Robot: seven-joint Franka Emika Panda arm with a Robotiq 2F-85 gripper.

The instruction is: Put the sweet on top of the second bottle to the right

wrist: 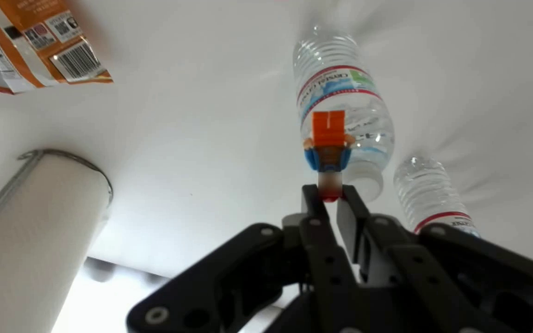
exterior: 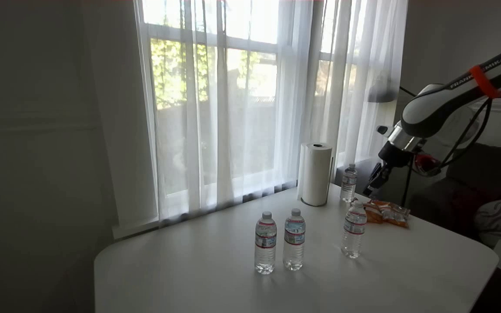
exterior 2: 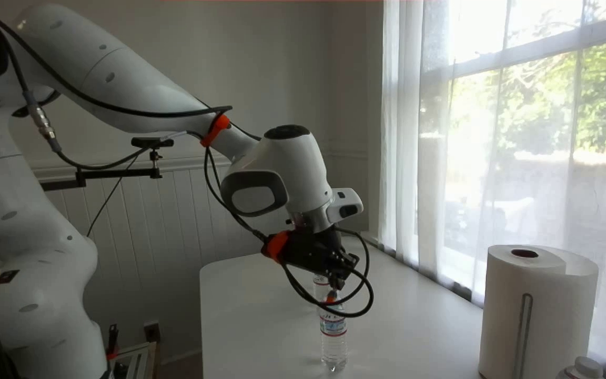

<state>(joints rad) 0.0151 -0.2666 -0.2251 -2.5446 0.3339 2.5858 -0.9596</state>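
Note:
The sweet (wrist: 329,132) looks like a small toy figure, with orange at the far end, blue sides and a red end. My gripper (wrist: 329,192) is shut on its red end and holds it in the air. A clear water bottle (wrist: 345,92) stands beneath it; its white cap is just right of my fingertips. Another bottle (wrist: 433,194) is farther right. In an exterior view the sweet (exterior 2: 330,298) hangs over a bottle's top (exterior 2: 333,337). In an exterior view my gripper (exterior: 368,191) is above and right of a bottle (exterior: 354,230); the sweet is not clear there.
Two bottles stand close together, one left (exterior: 265,243) and one right (exterior: 294,239). A paper towel roll (exterior: 315,174) stands by the window, with a bottle (exterior: 349,182) beside it. Orange snack bags (exterior: 387,213) lie on the white table (exterior: 181,269), also in the wrist view (wrist: 40,46).

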